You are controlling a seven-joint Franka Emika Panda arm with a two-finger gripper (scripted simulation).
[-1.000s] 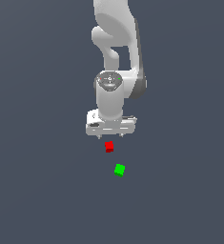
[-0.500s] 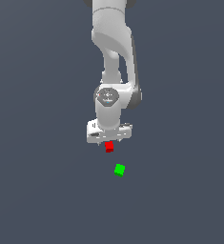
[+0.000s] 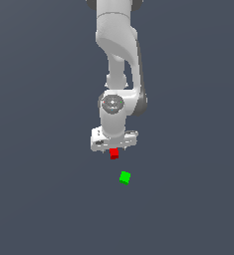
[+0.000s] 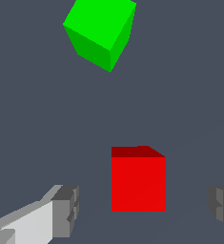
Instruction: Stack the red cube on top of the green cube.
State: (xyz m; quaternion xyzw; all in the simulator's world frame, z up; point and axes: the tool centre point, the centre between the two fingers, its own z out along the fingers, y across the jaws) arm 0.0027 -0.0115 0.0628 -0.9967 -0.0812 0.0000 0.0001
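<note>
Clearly the gripper (image 4: pixel 141 207) stands wide open and holds nothing: in the wrist view its two grey fingertips (image 4: pixel 66 209) sit on either side of the red cube (image 4: pixel 138 183), each with a clear gap of bare floor between pad and cube face. The exterior view shows the white hand low over the red cube, which rests on the dark grey floor (image 3: pixel 49 199) just beneath it. The green cube (image 3: pixel 125 177) lies near but apart, lower and toward the exterior view's right, turned at an angle to its red neighbour.

Judging by its look, the red cube is a small rigid block, probably light, with flat, smooth faces that may slip if pinched off-centre. Its sides appear square to the fingers, so the sensible hold is across the two opposite vertical faces, around mid-height, with the pads flat against them. It is much narrower than the opening, so the fingers must travel well inward before they bite.
</note>
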